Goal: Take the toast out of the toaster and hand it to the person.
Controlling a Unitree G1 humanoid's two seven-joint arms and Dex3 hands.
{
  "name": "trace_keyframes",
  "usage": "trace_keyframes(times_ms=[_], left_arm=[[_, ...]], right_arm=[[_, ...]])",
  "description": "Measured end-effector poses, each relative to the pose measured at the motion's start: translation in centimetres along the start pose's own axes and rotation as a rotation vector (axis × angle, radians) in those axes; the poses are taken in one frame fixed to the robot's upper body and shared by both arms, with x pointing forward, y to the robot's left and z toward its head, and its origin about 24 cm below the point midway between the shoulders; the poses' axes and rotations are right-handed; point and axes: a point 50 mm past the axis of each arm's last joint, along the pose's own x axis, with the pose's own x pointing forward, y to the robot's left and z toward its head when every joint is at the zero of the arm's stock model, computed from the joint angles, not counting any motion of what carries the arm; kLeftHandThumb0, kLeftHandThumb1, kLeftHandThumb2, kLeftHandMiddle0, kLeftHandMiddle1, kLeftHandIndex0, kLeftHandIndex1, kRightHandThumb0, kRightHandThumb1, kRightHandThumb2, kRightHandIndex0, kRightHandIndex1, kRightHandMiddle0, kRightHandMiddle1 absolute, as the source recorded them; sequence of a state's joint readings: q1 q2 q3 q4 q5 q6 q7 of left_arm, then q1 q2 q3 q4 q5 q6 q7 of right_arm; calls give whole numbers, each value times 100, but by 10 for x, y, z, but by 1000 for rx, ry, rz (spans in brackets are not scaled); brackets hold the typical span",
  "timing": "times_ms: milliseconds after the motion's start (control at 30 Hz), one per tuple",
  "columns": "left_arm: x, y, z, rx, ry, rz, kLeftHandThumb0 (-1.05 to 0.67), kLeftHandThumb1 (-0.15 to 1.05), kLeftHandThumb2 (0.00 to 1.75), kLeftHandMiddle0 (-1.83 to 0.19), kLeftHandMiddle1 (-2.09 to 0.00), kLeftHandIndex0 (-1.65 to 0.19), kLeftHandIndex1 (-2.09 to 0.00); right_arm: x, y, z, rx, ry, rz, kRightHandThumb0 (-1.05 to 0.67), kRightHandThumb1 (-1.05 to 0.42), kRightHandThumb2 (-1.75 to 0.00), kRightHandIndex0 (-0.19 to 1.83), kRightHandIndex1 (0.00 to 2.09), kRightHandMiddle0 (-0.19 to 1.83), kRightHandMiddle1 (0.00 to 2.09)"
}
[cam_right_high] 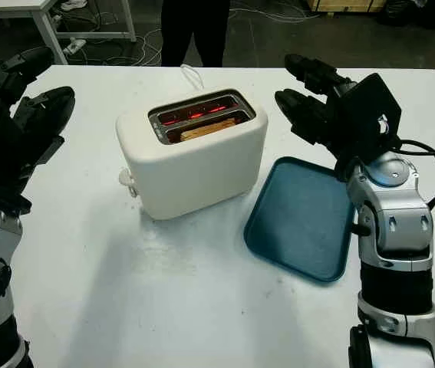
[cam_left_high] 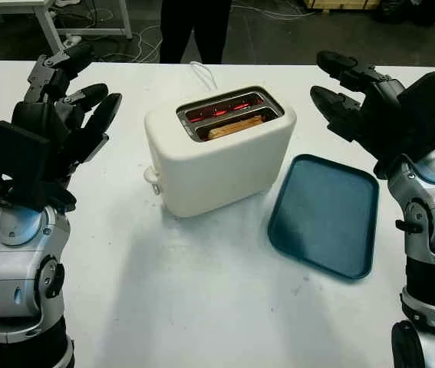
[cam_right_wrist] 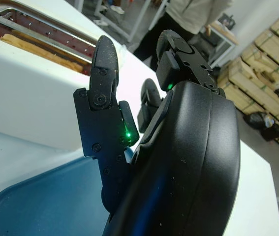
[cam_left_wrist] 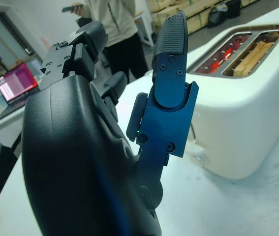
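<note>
**Toast waits in the slot, both hands raised and empty**

White tabletop (cam_left_high: 202, 307) carries a cream two-slot toaster (cam_left_high: 221, 165) near its middle, toward the far edge, with a dark teal tray (cam_left_high: 324, 215) just beside it on the robot's right. Heating elements glow red in the far slot; a slice of toast (cam_left_high: 235, 126) sits in the near slot, its top edge barely above the rim. A person (cam_left_high: 194, 31) in dark trousers stands beyond the far edge, behind the toaster.

Left hand (cam_left_high: 67, 115) hovers above the table's left side, well apart from the toaster, open and holding nothing. Right hand (cam_left_high: 355, 96) hovers above the tray's far end, near the toaster's right side, also open and empty.

Judging by this, the task sits at its first step: the reach has not begun. Next, one hand needs to come over the near slot and pinch the toast's narrow exposed edge, avoiding the glowing far slot.
</note>
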State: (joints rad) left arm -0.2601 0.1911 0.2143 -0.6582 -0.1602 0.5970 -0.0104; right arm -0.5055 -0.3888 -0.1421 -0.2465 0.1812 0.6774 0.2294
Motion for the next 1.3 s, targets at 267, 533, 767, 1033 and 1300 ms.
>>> trace_keyframes(times_ms=[267,533,767,1033,1300], left_arm=[[0,0,0,2,-3,-6,-63,92,24,0,-87,-6,-70],[0,0,-1,-3,-1,-4,-62,92,24,0,-89,-6,-71],[0,0,0,1,-1,-6,-63,92,24,0,-85,-4,-70],[0,-1,-1,-8,5,-8,-62,92,23,0,-85,-4,-70],[1,-1,-1,2,5,-15,-62,92,25,0,-84,-4,-69]], right_arm=[[0,0,0,-2,0,2,-44,-92,-41,35,2,35,1],[0,0,0,0,0,2,-42,-92,-42,34,1,34,0],[0,0,0,0,0,3,-44,-92,-41,36,2,36,1],[0,0,0,1,0,2,-43,-92,-41,36,2,36,1],[0,0,0,1,0,3,-44,-92,-41,34,1,35,0]])
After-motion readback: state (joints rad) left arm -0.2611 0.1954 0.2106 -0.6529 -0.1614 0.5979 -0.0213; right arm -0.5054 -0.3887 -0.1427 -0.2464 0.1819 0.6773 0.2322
